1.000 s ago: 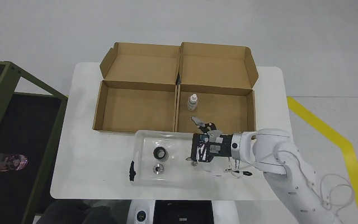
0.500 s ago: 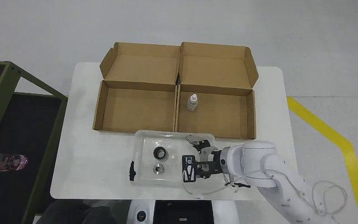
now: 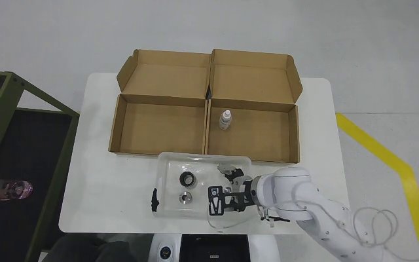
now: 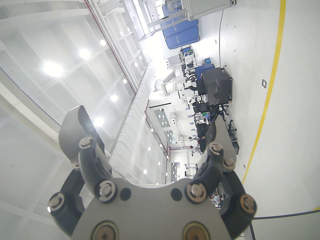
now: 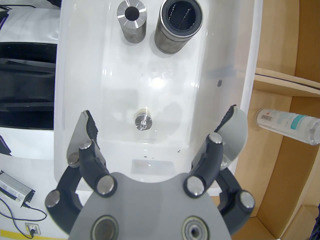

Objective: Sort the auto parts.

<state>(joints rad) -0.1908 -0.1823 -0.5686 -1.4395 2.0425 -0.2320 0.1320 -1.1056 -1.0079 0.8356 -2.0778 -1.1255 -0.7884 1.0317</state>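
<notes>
Right tool (image 5: pixel 159 114) above clear tray (image 5: pixel 80 63)

A white table (image 3: pixel 91 177) stands on pale grey floor (image 3: pixel 59 39); a yellow line (image 3: pixel 380 149) crosses the frame's right edge, and a green frame (image 3: pixel 40 97) stands at its left. A bright hall has ceiling lights (image 4: pixel 52 68) and blue cabinets (image 4: pixel 181 34).

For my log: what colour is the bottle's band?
Teal; the bottle shows best in the right wrist view.

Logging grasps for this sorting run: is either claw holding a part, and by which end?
Nothing is held. The right claw hangs open over the clear tray; the left claw is open, empty.
</notes>
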